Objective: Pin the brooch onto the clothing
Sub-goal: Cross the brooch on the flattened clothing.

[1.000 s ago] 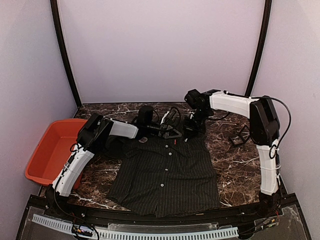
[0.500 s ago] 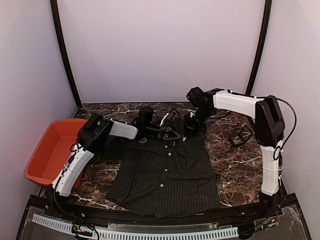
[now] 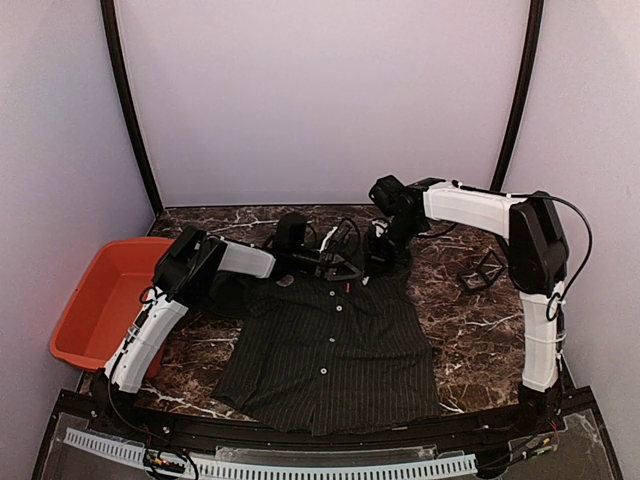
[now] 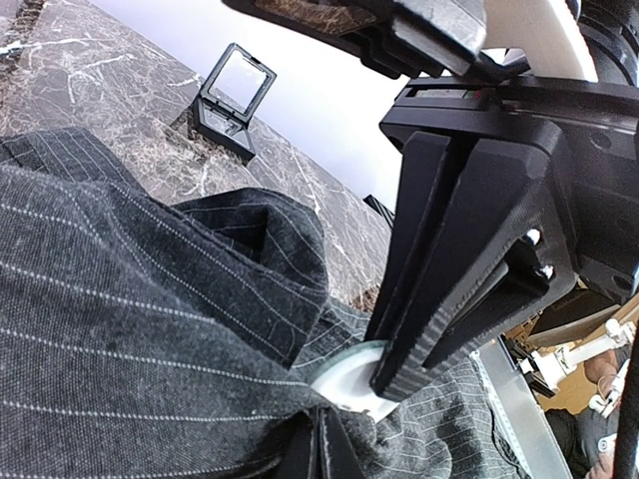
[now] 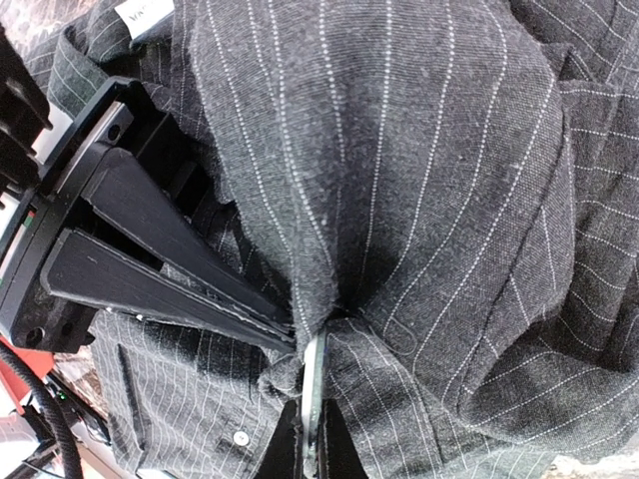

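The dark pinstriped shirt (image 3: 330, 350) lies flat on the marble table with its collar at the far end. My left gripper (image 3: 345, 268) is shut on a bunched fold of the shirt near the collar, and the left wrist view shows its tips (image 4: 321, 431) pinching the cloth (image 4: 120, 319). My right gripper (image 3: 378, 262) is shut on the brooch, a thin white disc (image 4: 349, 387) seen edge-on in the right wrist view (image 5: 313, 384). The disc presses against the pinched fold (image 5: 449, 150). The brooch's pin is hidden by cloth.
An orange-red bin (image 3: 105, 295) sits at the table's left edge. An open black case (image 3: 482, 272) stands on the marble right of the shirt and also shows in the left wrist view (image 4: 232, 100). Cables lie behind the collar.
My right gripper has shifted a little at the collar while still holding the brooch. The left arm and the shirt have stayed almost still.
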`<state>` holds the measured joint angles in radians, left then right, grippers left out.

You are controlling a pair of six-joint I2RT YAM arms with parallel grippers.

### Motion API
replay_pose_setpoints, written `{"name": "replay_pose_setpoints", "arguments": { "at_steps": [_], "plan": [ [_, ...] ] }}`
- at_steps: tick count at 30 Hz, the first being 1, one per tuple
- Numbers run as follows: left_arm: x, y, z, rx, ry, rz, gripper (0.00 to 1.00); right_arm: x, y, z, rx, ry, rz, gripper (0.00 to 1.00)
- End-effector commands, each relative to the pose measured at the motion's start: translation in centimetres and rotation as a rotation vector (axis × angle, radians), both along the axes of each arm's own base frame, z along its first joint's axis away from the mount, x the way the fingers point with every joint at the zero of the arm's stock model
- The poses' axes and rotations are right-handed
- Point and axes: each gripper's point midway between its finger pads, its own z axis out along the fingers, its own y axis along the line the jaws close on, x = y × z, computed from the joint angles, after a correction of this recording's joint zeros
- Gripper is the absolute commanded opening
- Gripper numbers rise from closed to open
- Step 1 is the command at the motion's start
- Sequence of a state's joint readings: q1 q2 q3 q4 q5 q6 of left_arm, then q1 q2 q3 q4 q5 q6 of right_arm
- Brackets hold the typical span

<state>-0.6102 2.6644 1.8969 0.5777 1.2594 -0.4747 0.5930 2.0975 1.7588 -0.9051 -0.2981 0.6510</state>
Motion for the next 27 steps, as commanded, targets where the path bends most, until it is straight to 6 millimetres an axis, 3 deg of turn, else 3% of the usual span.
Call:
{"name": "replay_pose_setpoints", "arguments": {
  "at_steps": [1,17,27],
  "plan": [
    [0.3,0.2,3.6,-0.023,-0.061,0.013,0.01,-1.4,1.6,1.9,0.065,-0.018,0.07,0.0],
    [0.7,0.3,3.2,0.018,-0.09,0.05,0.01,-3.4,4.5,3.7,0.208,-0.01,0.219,0.0],
    [0.7,0.3,3.4,0.023,-0.098,0.055,0.01,-3.6,4.9,4.8,0.237,-0.023,0.235,0.0]
  ]
}}
